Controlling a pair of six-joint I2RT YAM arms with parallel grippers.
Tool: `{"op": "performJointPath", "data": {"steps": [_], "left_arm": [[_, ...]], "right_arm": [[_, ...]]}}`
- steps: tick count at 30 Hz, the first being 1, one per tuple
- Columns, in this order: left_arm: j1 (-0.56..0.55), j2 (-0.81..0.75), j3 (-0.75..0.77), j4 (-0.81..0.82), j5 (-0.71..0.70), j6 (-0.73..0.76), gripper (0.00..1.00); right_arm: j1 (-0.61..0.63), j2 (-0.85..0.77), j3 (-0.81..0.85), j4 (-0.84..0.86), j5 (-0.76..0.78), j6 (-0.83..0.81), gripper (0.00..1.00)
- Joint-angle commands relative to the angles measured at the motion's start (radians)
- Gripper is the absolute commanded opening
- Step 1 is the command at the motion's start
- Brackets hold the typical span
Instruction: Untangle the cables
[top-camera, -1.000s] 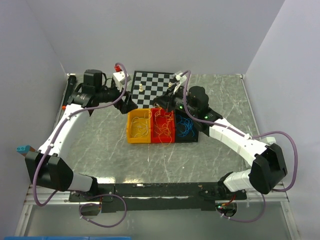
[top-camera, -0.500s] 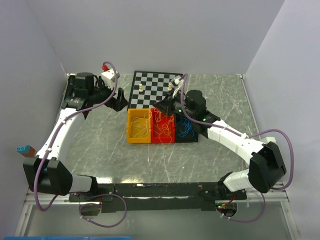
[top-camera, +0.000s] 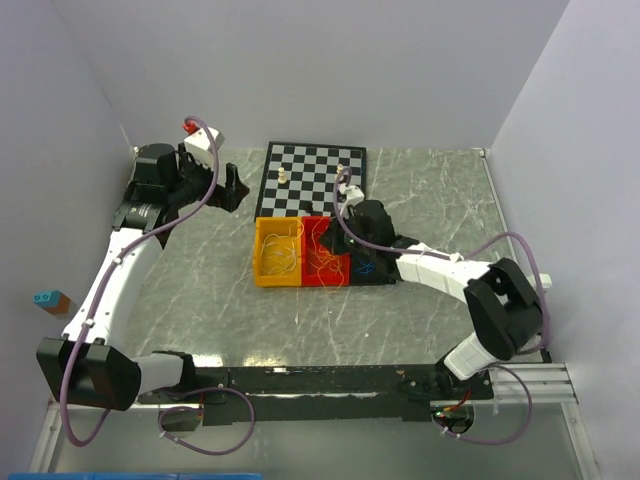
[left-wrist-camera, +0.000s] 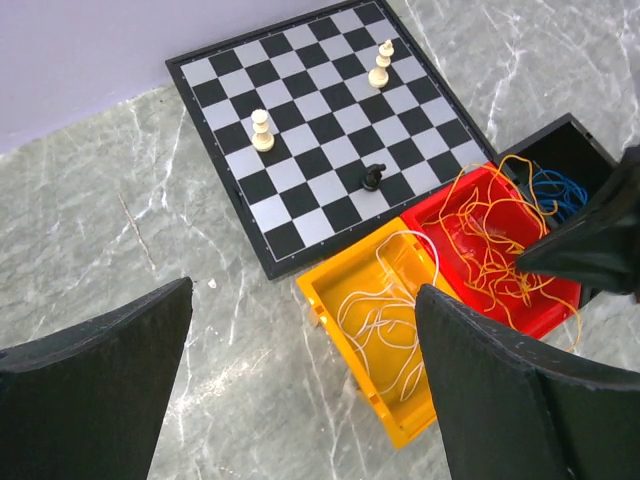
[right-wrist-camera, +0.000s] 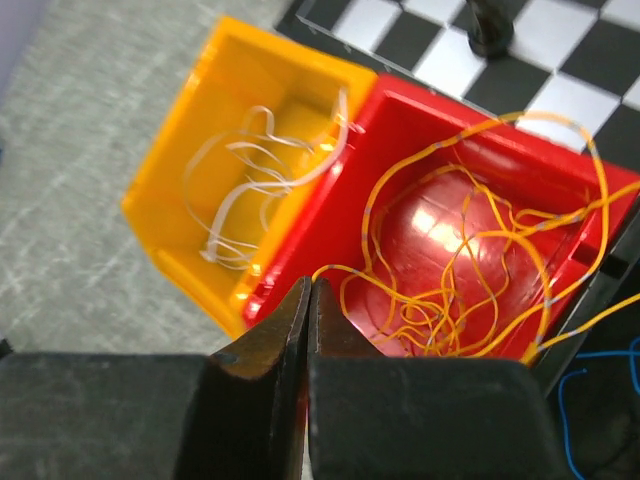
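1. My left gripper (top-camera: 233, 188): jaws wide apart, empty, well left of the red bin (right-wrist-camera: 330, 200).
2. Yellow bin (top-camera: 262, 250): touching the red bin's left side; holds whitish cables (left-wrist-camera: 375, 325).
3. Red bin: holds orange-yellow cables (right-wrist-camera: 470, 290).
4. My right gripper (right-wrist-camera: 308, 290): over the red bin, jaws pressed together; whether a wire is pinched, I cannot tell.
5. Black bin (left-wrist-camera: 570, 140): against the red bin's right side; holds blue cables (left-wrist-camera: 550, 190).

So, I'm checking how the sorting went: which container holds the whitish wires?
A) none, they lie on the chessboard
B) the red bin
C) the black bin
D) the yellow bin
D: the whitish wires lie curled inside the yellow bin, while the red bin beside it holds only the orange-yellow wires.
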Motion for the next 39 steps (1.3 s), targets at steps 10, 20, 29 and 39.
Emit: {"op": "performJointPath", "data": {"steps": [10, 20, 29, 39], "left_arm": [[0.006, 0.008, -0.005, 0.021, -0.047, -0.005, 0.97], [0.006, 0.006, -0.01, 0.04, -0.091, -0.042, 0.97], [0.006, 0.02, -0.004, 0.021, -0.08, -0.014, 0.97], [0.006, 0.032, -0.007, 0.015, -0.079, 0.003, 0.97]], "right_arm": [[0.018, 0.126, 0.217, -0.159, 0.054, -0.029, 0.15], [0.028, -0.002, 0.29, -0.301, 0.085, -0.051, 0.64], [0.019, -0.131, 0.297, -0.434, 0.29, -0.097, 0.74], [-0.002, -0.087, 0.198, -0.42, 0.292, -0.052, 0.6]]}}
